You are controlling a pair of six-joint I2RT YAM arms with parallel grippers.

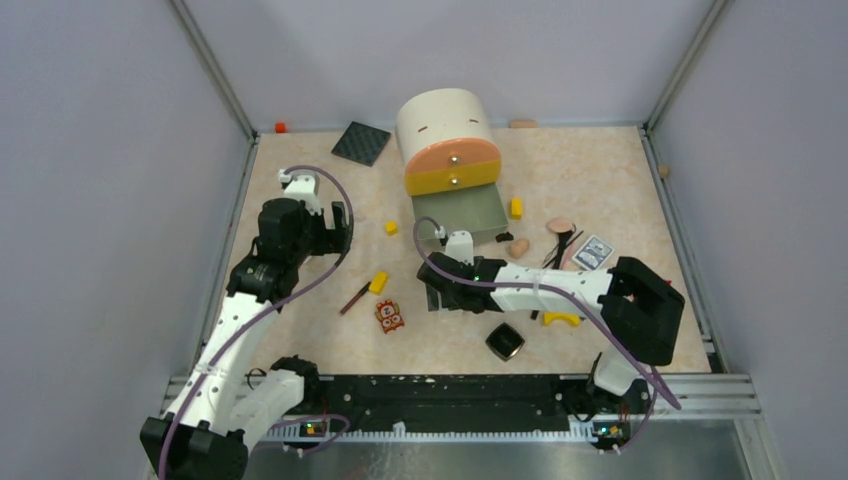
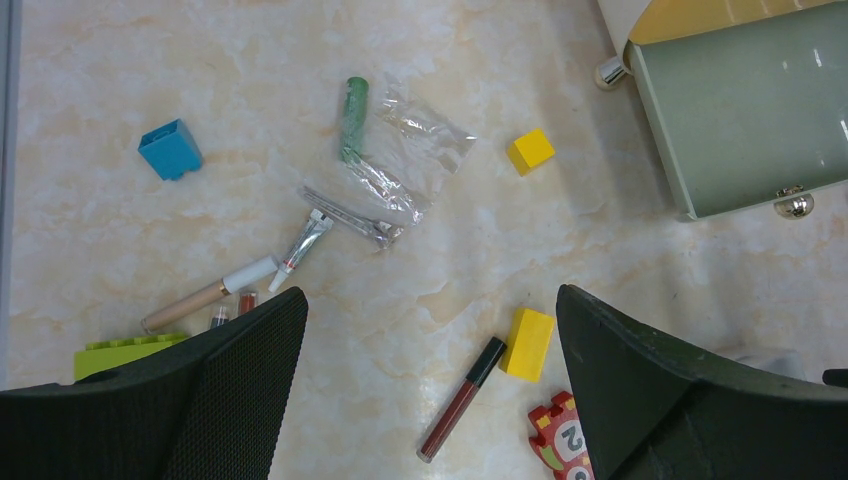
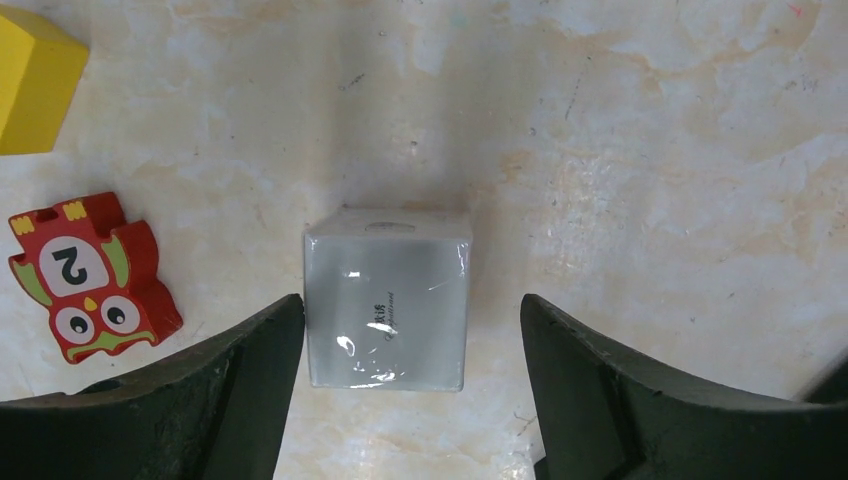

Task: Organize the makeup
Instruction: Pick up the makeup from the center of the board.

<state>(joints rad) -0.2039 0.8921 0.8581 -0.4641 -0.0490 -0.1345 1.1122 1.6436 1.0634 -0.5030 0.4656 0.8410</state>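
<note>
Right wrist view: the right gripper (image 3: 410, 302) has its jaws apart, straddling the small white box (image 3: 386, 280). The box rests flat on the marble-pattern table (image 3: 640, 150) at the centre of the frame, and nothing is clamped.
- The finger at frame left sits just beside the box's edge; contact cannot be told.
- The finger at frame right stands off, with bare table between it and the box.
- An owl-face tile (image 3: 90, 275) lies at lower left, apart from the box.
- The corner of a yellow block (image 3: 30, 90) shows at upper left.

Left wrist view: the left gripper (image 2: 430, 300) has its jaws spread wide, holding nothing — only table between the fingers.
- A red-brown stick (image 2: 462, 398) lies on a diagonal at lower centre, its black end just beside the yellow block.
- A green tube (image 2: 352, 118) at upper centre lies against a crumpled clear wrapper (image 2: 405, 160).
- A silver-ended tube (image 2: 305, 238) and a beige stick (image 2: 208, 295) with a white cap lie left of centre, near each other.
- A green drawer (image 2: 745, 110) stands pulled out at upper right.

Top view: the black square compact (image 1: 505, 342) lies at lower centre-right of the frame, just below the right arm and well apart from the left gripper's cluster of makeup.
</note>
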